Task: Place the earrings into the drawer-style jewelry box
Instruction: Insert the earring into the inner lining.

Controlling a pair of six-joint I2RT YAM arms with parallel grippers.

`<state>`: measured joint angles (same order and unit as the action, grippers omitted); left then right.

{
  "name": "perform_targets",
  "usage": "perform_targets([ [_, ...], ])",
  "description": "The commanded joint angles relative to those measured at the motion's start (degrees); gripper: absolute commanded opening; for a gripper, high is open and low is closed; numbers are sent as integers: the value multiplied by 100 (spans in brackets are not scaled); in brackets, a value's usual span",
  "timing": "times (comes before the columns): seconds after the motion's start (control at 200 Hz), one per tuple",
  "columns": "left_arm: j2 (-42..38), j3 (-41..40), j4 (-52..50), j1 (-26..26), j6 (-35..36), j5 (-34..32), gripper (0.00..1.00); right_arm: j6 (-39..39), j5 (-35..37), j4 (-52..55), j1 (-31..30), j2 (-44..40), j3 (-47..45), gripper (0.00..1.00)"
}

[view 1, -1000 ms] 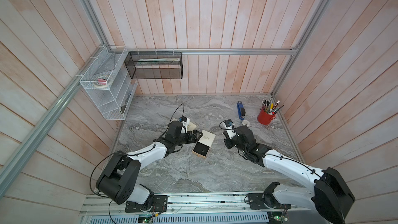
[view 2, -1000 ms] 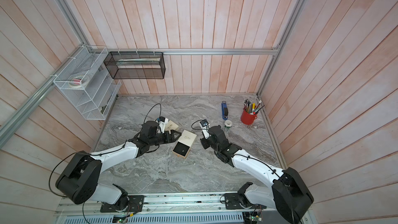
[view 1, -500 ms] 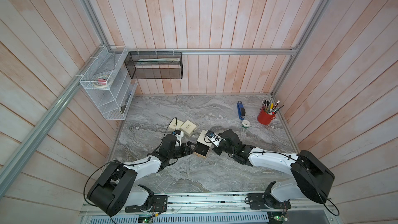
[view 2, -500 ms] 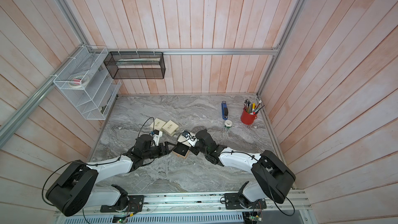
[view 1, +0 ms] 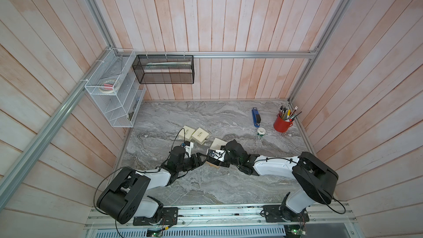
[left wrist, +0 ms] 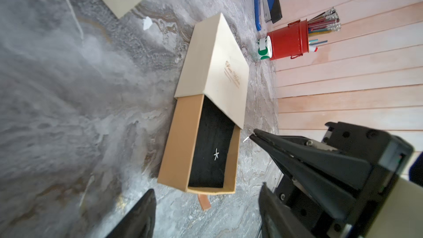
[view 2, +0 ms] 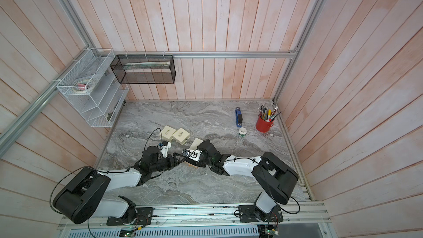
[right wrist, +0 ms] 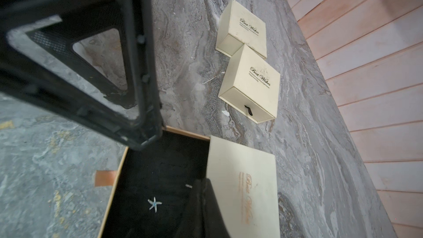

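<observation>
right gripper: pinches tiny silver earring | likely light, slippery; grip post | left gripper: spread, 9 o'clock of tan black-lined drawer

Lab booth staged as an office desk.
Aluminium-railed plank walls box a marble table; stapler and tape roll near the red pen cup.
</observation>
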<state>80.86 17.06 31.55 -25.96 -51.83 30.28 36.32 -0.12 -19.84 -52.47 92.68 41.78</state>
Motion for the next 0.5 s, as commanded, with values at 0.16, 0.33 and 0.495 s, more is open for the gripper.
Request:
perform_targets([
  [0.16, 220, -98, 535, 130, -122, 284, 60, 454, 457, -99, -191, 317, 243, 0],
  [0.33, 428, -45, 727, 129, -136, 430, 57, 578, 766, -119, -282, 460, 256, 0],
  [0.495, 553, 5, 837, 129, -161, 487, 55, 539, 917, -252, -332, 582, 286, 0],
])
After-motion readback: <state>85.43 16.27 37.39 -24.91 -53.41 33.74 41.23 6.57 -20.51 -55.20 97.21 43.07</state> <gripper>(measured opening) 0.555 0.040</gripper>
